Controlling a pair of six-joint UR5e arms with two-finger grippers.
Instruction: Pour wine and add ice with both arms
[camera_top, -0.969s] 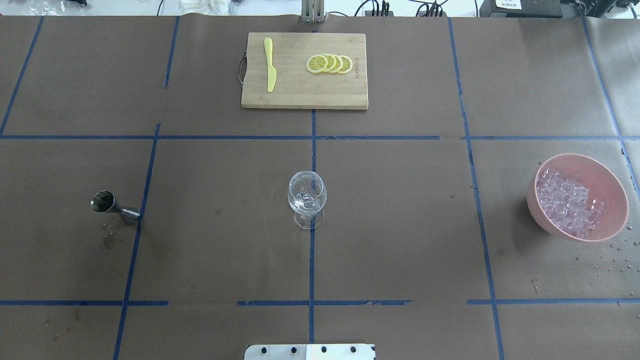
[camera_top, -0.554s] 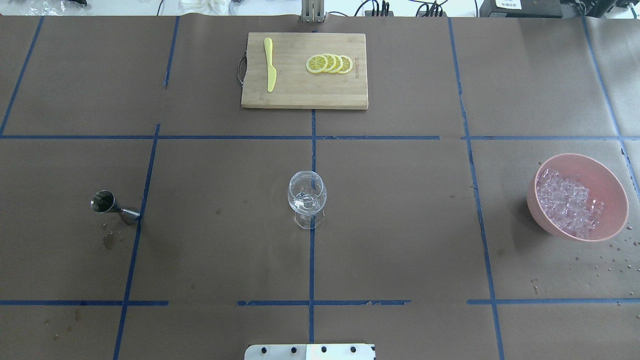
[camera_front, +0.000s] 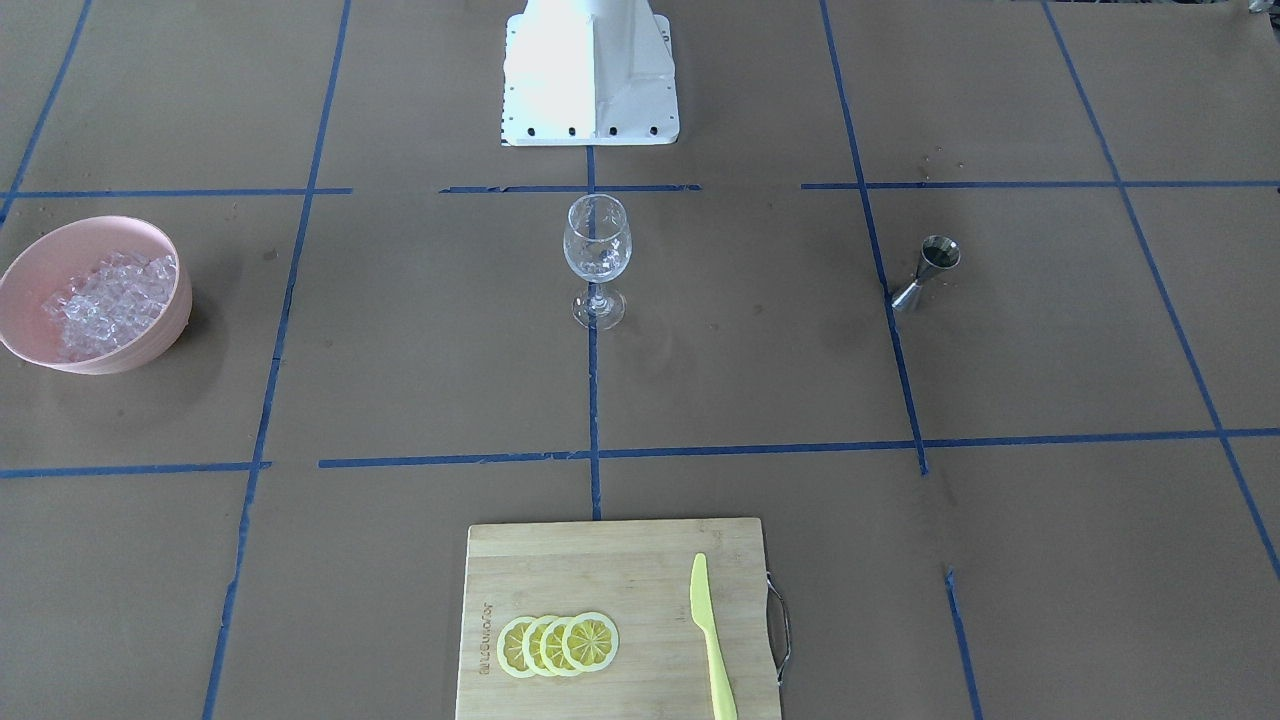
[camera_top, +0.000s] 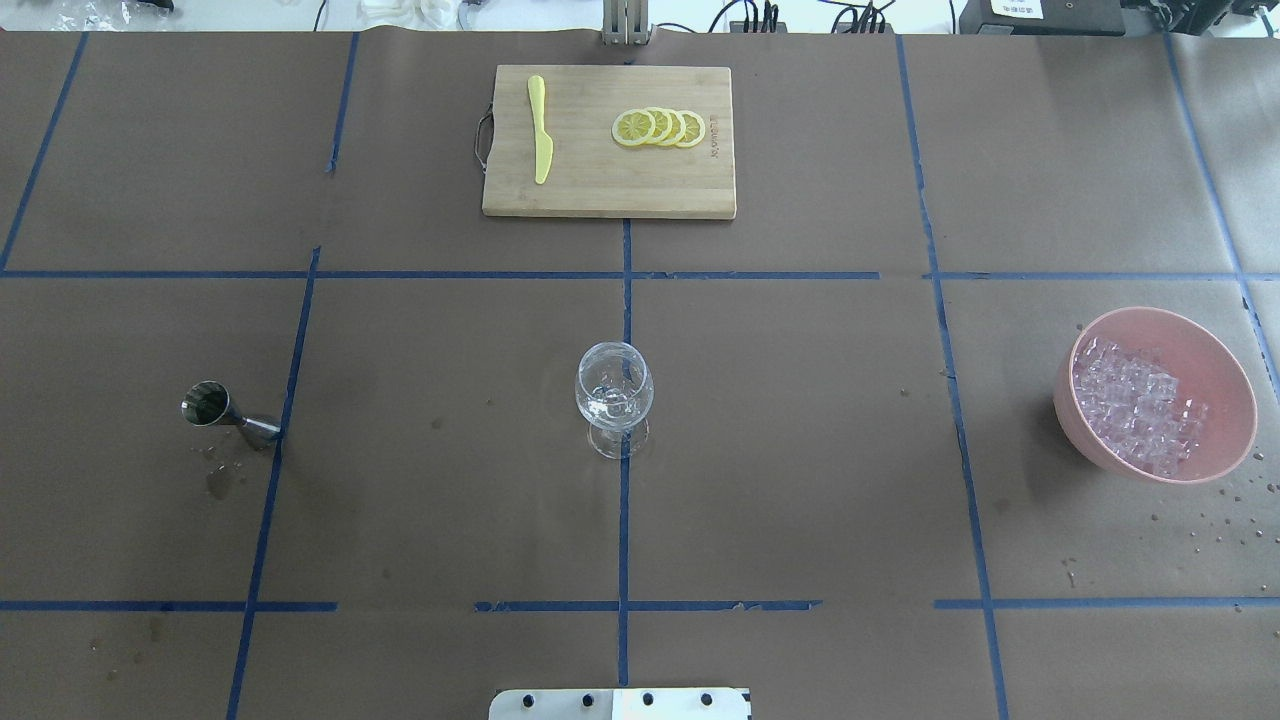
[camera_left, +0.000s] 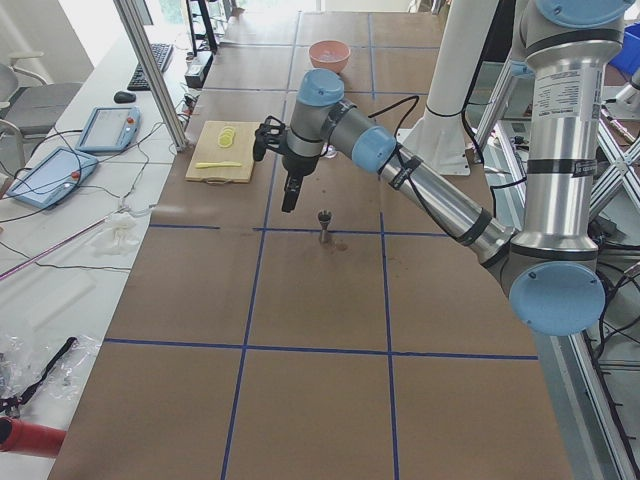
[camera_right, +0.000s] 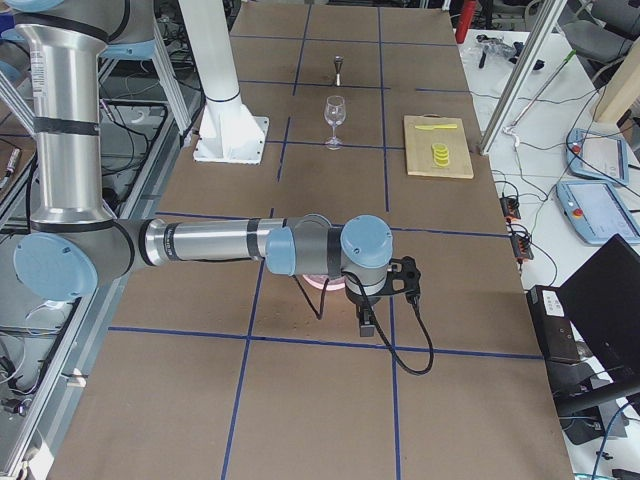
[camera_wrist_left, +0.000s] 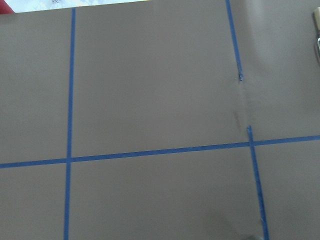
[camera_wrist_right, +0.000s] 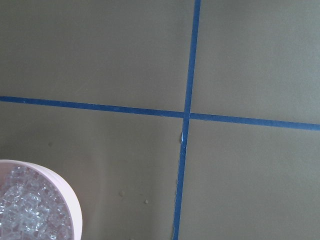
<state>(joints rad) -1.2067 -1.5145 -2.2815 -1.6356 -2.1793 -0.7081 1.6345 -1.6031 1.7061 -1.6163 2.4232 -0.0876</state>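
Observation:
A clear stemmed wine glass (camera_top: 614, 390) stands upright at the table's middle. To its left is a steel jigger (camera_top: 215, 408); I cannot tell whether it holds wine. The ice (camera_top: 1135, 405) is heaped in a pink bowl (camera_top: 1232, 372) at the right. Both arms show only in the side views. My left gripper (camera_left: 289, 196) hangs above the table a little beyond the jigger (camera_left: 324, 228); I cannot tell if it is open or shut. My right gripper (camera_right: 365, 320) hangs by the near side of the bowl (camera_right: 318, 283); its state I cannot tell either. The right wrist view catches the ice (camera_wrist_right: 22, 215) at its lower left.
A wooden cutting board (camera_top: 600, 195) lies at the far middle, with lemon slices (camera_top: 660, 127) and a yellow knife (camera_top: 540, 130) on it. The white pedestal base (camera_front: 590, 80) stands at the robot's edge. Water drops (camera_top: 1215, 520) speckle the paper near the bowl.

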